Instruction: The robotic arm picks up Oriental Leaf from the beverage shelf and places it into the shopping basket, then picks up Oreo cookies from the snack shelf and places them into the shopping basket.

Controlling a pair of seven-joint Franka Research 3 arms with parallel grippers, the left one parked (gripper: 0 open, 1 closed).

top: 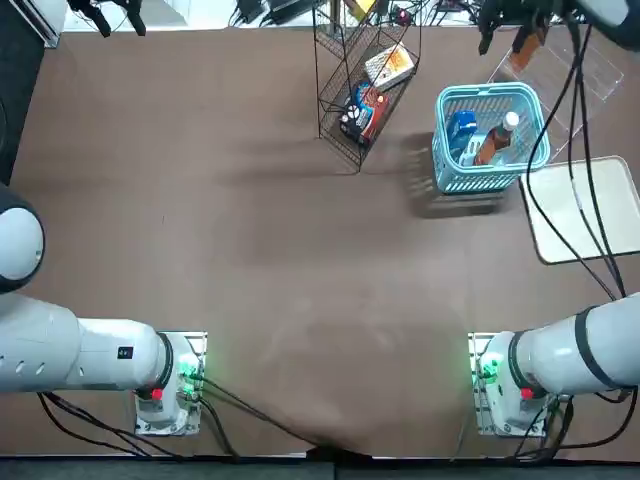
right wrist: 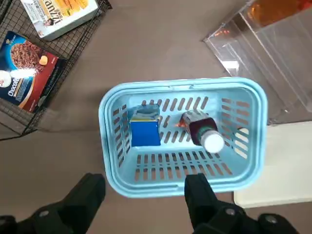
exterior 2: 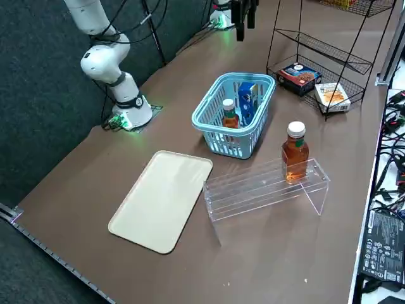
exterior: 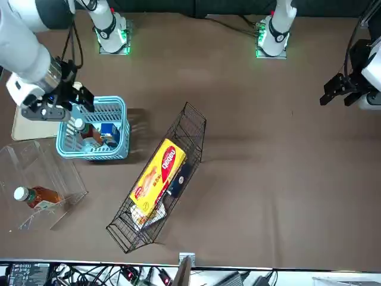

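The light blue shopping basket (top: 443, 150) (right wrist: 113, 161) holds a bright blue Oreo cookies pack (right wrist: 145, 127) (exterior 2: 246, 101) standing on edge. Beside the pack leans an Oriental Leaf bottle (right wrist: 204, 132) (exterior 2: 229, 114), white cap up. My right gripper (right wrist: 145, 186) (exterior: 66, 102) hangs open above the basket's rim, with nothing between its fingers. Another amber bottle (exterior 2: 295, 152) stands on the clear beverage shelf (exterior 2: 259, 188) right behind the basket. The black wire snack shelf (top: 340, 100) stands left of the basket in the top view.
The snack shelf carries a white-and-orange box (top: 390, 67) and a red-blue-black pack (right wrist: 25, 70). A beige tray (exterior 2: 161, 199) lies flat on the brown table, next to the basket and the beverage shelf. Black cables (top: 580, 180) trail from my arm over the tray.
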